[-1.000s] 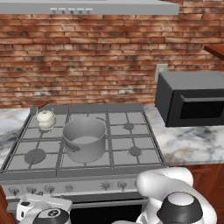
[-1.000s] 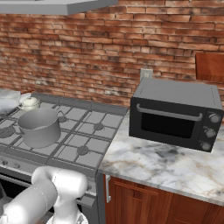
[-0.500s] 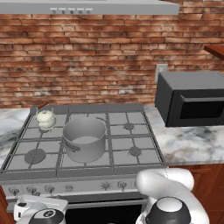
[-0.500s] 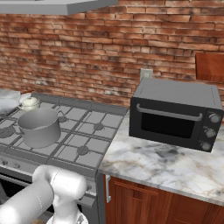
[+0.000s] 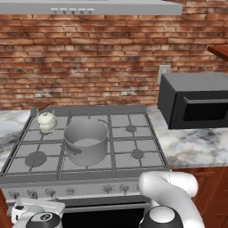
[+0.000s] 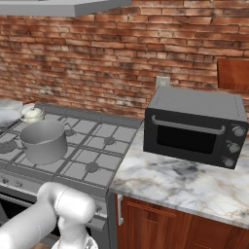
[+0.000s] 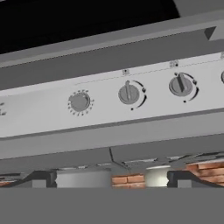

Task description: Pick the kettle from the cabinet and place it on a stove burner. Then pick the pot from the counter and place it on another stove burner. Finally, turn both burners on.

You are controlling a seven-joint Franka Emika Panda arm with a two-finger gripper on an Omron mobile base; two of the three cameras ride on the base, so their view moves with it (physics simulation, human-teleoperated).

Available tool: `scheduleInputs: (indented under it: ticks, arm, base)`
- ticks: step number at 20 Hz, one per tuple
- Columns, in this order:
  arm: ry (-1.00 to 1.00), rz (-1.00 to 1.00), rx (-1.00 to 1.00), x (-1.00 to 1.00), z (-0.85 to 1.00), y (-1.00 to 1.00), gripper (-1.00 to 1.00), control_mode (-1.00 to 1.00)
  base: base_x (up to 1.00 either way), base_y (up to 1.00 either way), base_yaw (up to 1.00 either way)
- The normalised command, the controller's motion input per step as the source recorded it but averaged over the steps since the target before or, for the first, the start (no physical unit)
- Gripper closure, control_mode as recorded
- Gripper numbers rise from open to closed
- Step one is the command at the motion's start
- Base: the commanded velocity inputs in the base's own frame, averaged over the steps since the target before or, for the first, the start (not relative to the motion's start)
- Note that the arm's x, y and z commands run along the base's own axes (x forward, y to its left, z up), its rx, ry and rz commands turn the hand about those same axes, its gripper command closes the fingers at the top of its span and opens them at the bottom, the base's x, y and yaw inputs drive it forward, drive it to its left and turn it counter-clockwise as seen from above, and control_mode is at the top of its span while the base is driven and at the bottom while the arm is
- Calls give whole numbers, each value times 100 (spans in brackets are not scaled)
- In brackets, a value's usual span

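The gripper (image 5: 33,217) hangs low in front of the stove's knob row (image 7: 129,92), jaws spread wide on nothing. Behind the knobs, the wide grey brushed-metal pot (image 5: 86,141) sits on a front-centre burner of the silver cooktop (image 5: 133,142). Farther back, the small cream-white kettle (image 5: 46,120) rests on the rear left burner.

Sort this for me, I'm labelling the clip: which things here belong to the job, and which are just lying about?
Job:
kettle, on a back burner
pot, on the stove
knobs
gripper, low by the knob row

Lying about:
toaster oven
wall outlet
range hood
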Motion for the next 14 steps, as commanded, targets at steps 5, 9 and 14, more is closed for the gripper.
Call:
scheduleInputs:
  ticks: [5, 9, 14]
  arm:
    - [0, 0, -1, 11, -16, 17, -100, -100]
    - [0, 0, -3, 12, -23, 13, -100, -100]
    - [-1, 0, -3, 19, -23, 14, -100, -100]
  base:
    - [0, 0, 0]
    - [0, 0, 0]
    - [0, 0, 0]
